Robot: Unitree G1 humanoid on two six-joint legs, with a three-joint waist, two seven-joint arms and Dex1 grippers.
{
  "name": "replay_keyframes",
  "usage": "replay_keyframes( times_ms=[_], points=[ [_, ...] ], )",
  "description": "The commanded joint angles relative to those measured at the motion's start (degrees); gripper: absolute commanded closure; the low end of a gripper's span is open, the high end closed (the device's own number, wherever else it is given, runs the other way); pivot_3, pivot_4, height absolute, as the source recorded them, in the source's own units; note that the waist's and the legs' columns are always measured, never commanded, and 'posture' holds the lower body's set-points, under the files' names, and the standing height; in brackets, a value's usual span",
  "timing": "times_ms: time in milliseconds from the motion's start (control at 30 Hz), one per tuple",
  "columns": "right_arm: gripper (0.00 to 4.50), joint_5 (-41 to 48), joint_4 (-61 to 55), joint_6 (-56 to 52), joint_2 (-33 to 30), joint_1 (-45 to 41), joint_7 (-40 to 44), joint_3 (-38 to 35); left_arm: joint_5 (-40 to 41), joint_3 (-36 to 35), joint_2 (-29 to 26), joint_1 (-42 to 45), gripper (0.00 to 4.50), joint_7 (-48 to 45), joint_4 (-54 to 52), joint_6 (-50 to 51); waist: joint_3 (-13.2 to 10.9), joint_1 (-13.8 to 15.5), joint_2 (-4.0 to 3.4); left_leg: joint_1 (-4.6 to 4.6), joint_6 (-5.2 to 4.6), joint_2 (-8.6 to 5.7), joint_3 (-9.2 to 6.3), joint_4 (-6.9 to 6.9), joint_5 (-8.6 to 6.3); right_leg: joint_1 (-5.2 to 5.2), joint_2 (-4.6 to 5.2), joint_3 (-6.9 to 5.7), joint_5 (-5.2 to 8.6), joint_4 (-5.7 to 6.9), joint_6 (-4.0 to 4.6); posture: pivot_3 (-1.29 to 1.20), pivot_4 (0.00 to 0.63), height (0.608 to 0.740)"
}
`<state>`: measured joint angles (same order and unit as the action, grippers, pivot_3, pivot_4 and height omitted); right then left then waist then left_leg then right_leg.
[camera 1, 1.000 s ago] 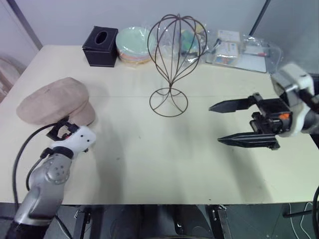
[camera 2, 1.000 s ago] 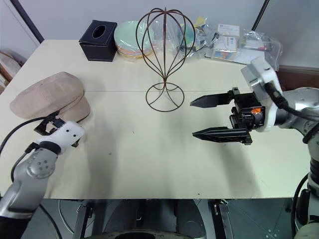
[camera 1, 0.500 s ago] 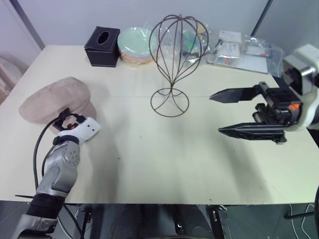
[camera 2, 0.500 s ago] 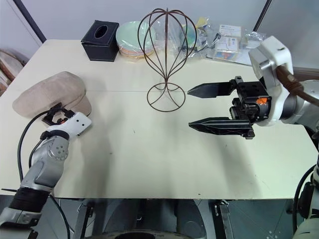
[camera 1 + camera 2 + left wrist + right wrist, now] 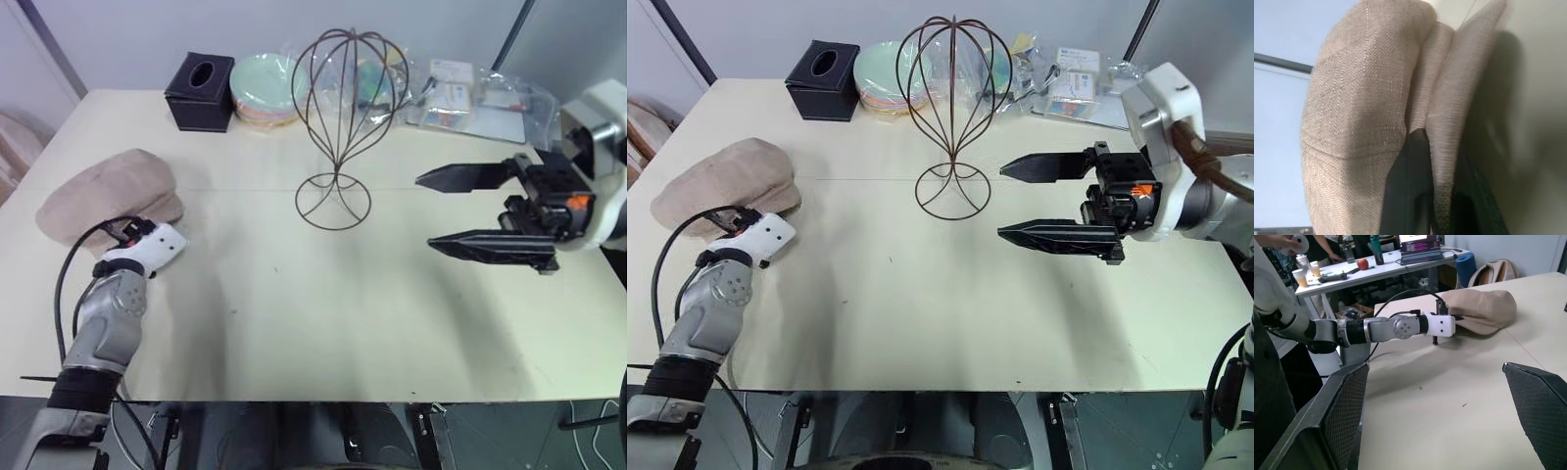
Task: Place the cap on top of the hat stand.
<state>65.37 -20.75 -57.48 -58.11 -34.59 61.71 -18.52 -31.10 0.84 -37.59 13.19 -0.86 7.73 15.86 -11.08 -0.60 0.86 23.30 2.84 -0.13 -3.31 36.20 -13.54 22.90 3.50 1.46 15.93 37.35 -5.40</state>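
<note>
Well left of the tall dark wire hat stand (image 5: 344, 117), our left gripper (image 5: 1442, 193) had its jaws pinching the soft beige cloth cap's (image 5: 106, 196) brim on the table (image 5: 323, 313); our right gripper (image 5: 460, 210) hung spread. Thin cloth could slip out on lifting.
</note>
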Motion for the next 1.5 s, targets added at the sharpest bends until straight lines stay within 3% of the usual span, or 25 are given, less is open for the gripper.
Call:
replay_keyframes(
  times_ms=[33, 333, 533, 767, 1100, 1333, 1367, 1433, 1500],
  points=[
    [0.00, -3.7, 0.6, 2.9, -2.1, -0.2, -1.1, -1.2, 0.8, -2.9, -2.1, 1.6, 4.48, -0.5, -2.0, -0.9, 0.0, 0.0, 0.00, 0.01, 0.00, 0.00, 0.00, -0.01, 0.00, 0.02, 0.00, 0.00, 0.00, 0.00, 0.00, 0.00, 0.150, 0.740],
    [0.00, -8.5, 5.7, 5.9, -6.0, 3.8, -1.6, -8.0, 5.6, -4.8, -5.5, 19.1, 4.48, -3.4, -7.8, -9.8, -0.1, 1.4, 0.12, 0.20, 0.00, -0.09, -0.03, 0.11, 0.00, 0.07, 0.05, -0.05, -0.07, -0.07, -0.12, 0.00, 0.150, 0.740],
    [0.00, -11.7, 8.5, 7.2, -9.1, 9.6, -0.1, -16.4, 10.9, 0.6, -3.2, 33.6, 4.48, -8.3, -10.4, -27.6, -0.1, 1.4, 0.14, 0.26, -0.03, -0.19, 0.06, 0.09, -0.02, 0.06, 0.05, -0.02, -0.10, -0.24, -0.17, 0.00, 0.150, 0.740],
    [0.00, -9.1, 6.0, 4.9, -7.6, 13.3, -2.9, -22.6, 6.8, 9.0, 1.1, 38.0, 4.48, -9.8, -6.3, -44.3, 0.0, 0.8, 0.03, 0.09, -0.05, -0.13, 0.12, 0.07, -0.02, 0.04, -0.17, 0.08, -0.10, -0.08, -0.17, 0.00, 0.150, 0.740],
    [0.00, -6.1, 1.0, 4.7, -4.5, 17.4, -7.5, -24.6, -1.9, 13.2, 2.1, 36.1, 4.48, -7.7, 1.7, -54.7, 0.0, 0.9, 0.03, 0.09, -0.05, -0.12, 0.08, 0.13, -0.02, -0.01, -0.21, 0.08, -0.10, -0.07, -0.18, 0.00, 0.150, 0.740],
    [0.00, -9.2, -0.4, 6.9, -4.4, 19.5, -8.4, -22.8, -5.0, 14.5, 2.7, 34.7, 4.48, -6.9, 4.4, -58.1, 0.0, 1.2, 0.03, 0.10, -0.06, -0.14, 0.07, 0.20, -0.02, -0.05, -0.20, 0.08, -0.10, -0.07, -0.19, 0.00, 0.150, 0.740],
    [0.00, -9.7, -0.6, 7.2, -4.5, 19.8, -8.5, -22.4, -4.7, 14.5, 2.7, 34.3, 3.82, -7.4, 4.5, -58.0, 0.0, 1.2, 0.03, 0.10, -0.06, -0.13, 0.06, 0.20, -0.02, -0.05, -0.20, 0.08, -0.10, -0.07, -0.19, 0.00, 0.150, 0.740],
    [0.00, -10.2, -0.8, 7.8, -4.4, 19.9, -9.0, -21.5, -4.0, 14.2, 2.6, 33.5, 3.07, -8.4, 4.3, -58.1, 0.0, 1.2, 0.03, 0.10, -0.06, -0.13, 0.06, 0.22, -0.02, -0.06, -0.20, 0.08, -0.10, -0.07, -0.19, 0.00, 0.150, 0.740],
    [0.00, -10.7, -0.8, 8.3, -4.3, 20.0, -9.2, -21.0, -3.5, 13.9, 2.3, 32.8, 1.84, -9.1, 3.9, -58.3, 0.0, 1.2, 0.03, 0.10, -0.06, -0.13, 0.06, 0.23, -0.02, -0.06, -0.20, 0.08, -0.10, -0.06, -0.19, 0.00, 0.150, 0.740]
  ],
)
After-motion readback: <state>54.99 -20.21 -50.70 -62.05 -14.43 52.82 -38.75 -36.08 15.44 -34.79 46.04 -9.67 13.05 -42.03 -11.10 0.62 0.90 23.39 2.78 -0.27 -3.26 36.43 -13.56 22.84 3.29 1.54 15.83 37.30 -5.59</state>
